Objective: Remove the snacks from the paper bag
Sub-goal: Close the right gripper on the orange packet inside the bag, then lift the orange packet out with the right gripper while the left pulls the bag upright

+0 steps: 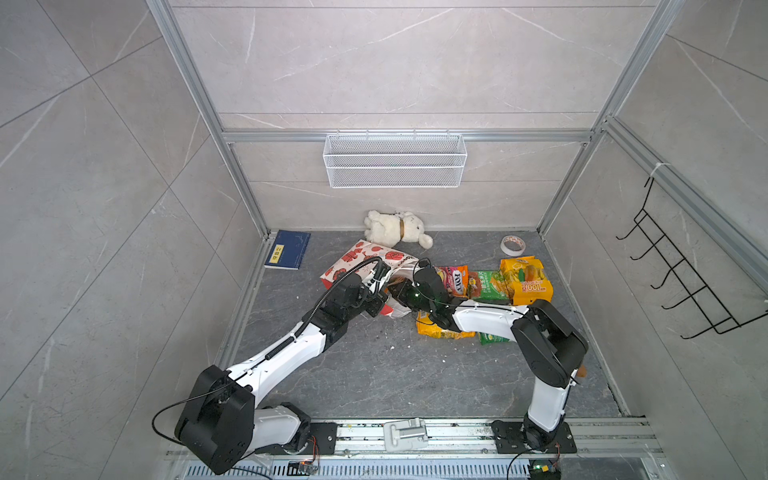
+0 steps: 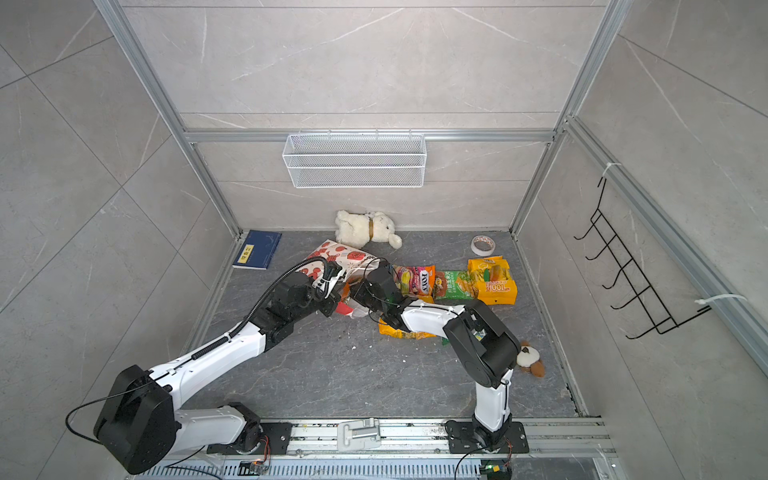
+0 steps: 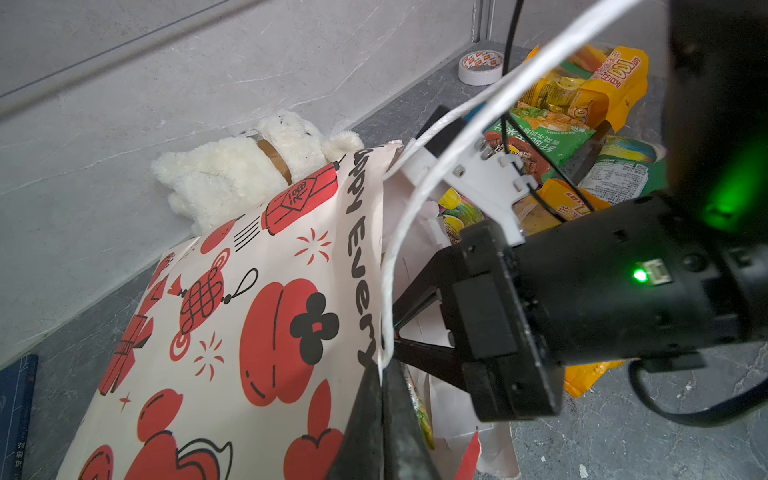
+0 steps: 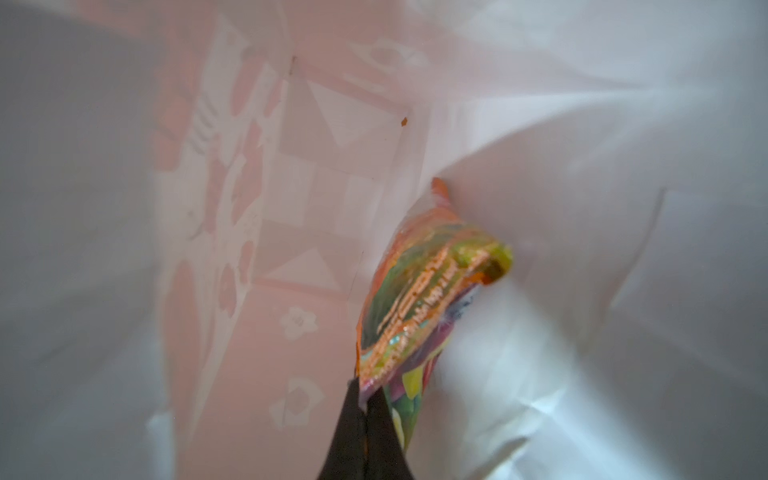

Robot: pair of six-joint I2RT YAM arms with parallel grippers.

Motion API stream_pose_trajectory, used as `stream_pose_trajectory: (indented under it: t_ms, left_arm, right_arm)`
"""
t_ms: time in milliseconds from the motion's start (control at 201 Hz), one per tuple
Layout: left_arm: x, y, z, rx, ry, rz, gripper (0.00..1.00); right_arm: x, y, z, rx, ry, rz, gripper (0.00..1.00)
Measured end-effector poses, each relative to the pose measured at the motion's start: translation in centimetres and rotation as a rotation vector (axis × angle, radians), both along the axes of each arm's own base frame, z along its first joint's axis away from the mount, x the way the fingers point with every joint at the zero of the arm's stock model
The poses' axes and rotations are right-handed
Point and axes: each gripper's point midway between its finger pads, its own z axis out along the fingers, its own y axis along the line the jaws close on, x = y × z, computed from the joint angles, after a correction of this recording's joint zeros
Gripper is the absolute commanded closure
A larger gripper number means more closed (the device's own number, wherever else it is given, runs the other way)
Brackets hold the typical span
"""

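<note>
While your left gripper (image 3: 381, 374) clamps the rim of the bag (image 3: 249, 311) and your right gripper (image 4: 364, 395) pinches a packet (image 4: 415, 299) inside (bag lying on the worktop (image 1: 374, 374), nearer its back edge), draw the packet straight out, slowly.

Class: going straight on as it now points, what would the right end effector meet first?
Right end effector: probably the folded bottom of the paper bag, beyond the snack packet it grips.
</note>
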Motion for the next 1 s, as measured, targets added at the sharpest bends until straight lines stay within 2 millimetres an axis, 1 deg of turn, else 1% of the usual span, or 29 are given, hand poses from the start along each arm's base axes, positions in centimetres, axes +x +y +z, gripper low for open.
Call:
stream_pose_trajectory:
  t_ms: [109,249,413,572,637,677,731,806,886,995]
  left_arm:
    - [0.0,0.0,0.0,0.002,0.0,0.003,1.0]
    - [0.1,0.2,0.0,0.003,-0.002,0.009,1.0]
    - [0.1,0.2,0.0,0.003,-0.001,0.009,1.0]
    - [0.0,0.2,-0.1,0.006,0.006,0.012,1.0]
    - [0.1,0.3,0.0,0.01,0.009,0.018,1.0]
    - [0.2,0.3,0.2,0.01,0.01,0.022,1.0]
    - [0.4,0.4,0.7,0.007,0.008,0.032,1.0]
    - [0.8,0.5,1.6,0.0,0.004,0.053,1.0]
    - [1.1,0.6,2.5,-0.011,0.003,0.075,1.0]
    - [1.8,0.7,3.5,-0.017,0.016,0.109,1.0]
  right_arm:
    - [-0.8,-1.2,0.5,-0.024,-0.009,0.001,1.0]
    - [-1.0,-2.6,1.0,-0.045,-0.016,-0.01,1.0]
    - [-0.5,-4.2,0.2,-0.079,-0.007,-0.023,1.0]
    - [-0.8,-4.8,-0.3,-0.132,-0.004,0.015,1.0]
    - [-1.1,-4.7,0.3,-0.165,-0.018,0.052,1.0]
    - [-1.2,-4.6,1.0,-0.181,-0.035,0.074,1.0]
    - [-1.4,-4.5,2.6,-0.203,-0.072,0.109,1.0]
    - [-1.6,-4.3,5.5,-0.219,-0.135,0.153,1.0]
    - [-2.0,-4.2,9.2,-0.225,-0.217,0.192,1.0]
    - [-2.8,-4.6,13.2,-0.231,-0.303,0.22,1.0]
